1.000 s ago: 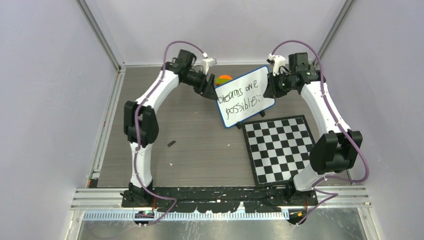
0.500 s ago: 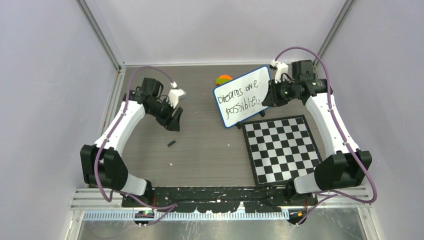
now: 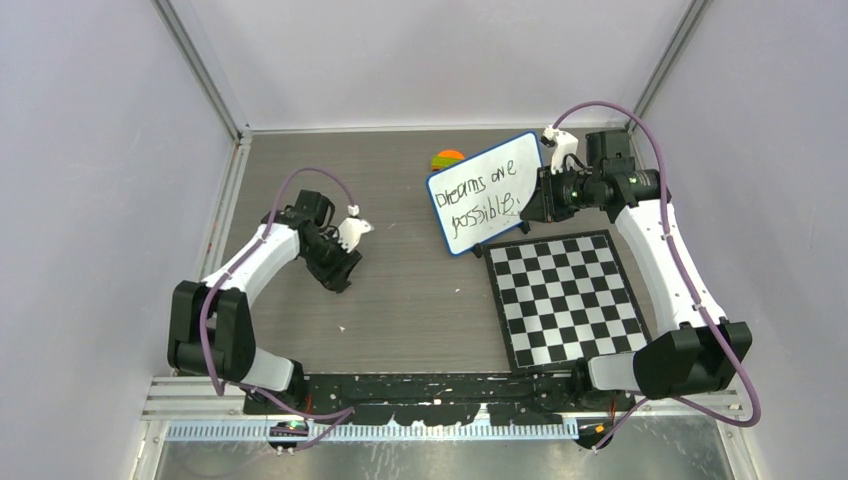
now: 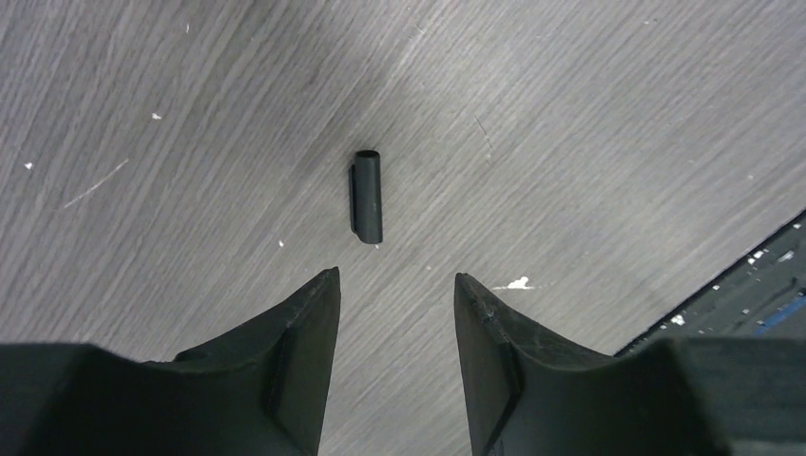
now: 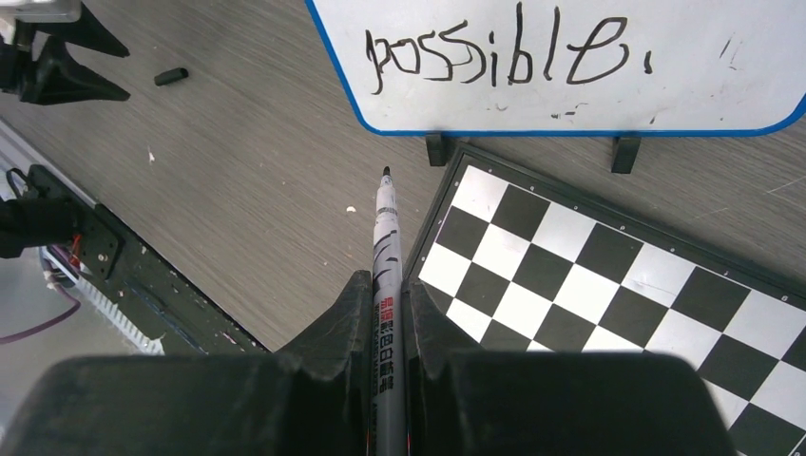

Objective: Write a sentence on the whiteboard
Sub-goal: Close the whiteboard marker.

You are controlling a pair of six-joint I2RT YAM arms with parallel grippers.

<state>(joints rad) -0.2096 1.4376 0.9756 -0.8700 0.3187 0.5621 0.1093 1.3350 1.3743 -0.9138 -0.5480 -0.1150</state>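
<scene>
Two lines of black lettering, the sentence (image 3: 482,190), read "Dreams are possible." on the whiteboard (image 3: 520,152). The whiteboard stands propped on its small black feet at the far right-centre of the table (image 3: 420,300). Its lower edge sits just behind the far edge of the checkered board (image 3: 565,295). A round orange-and-green object (image 3: 447,158) peeks out behind the whiteboard's upper left corner.

The right gripper (image 5: 388,283) hovers by the whiteboard's right edge, its fingers pressed onto a white marker (image 5: 386,228). In the wrist view the marker's black tip points toward the blue lower rim and stops short of it.

Well to the left, the left gripper (image 4: 395,277) hangs low over the table. Its fingers are spread with nothing between them, and a small black cap (image 4: 367,198) lies on the wood just beyond the tips.
</scene>
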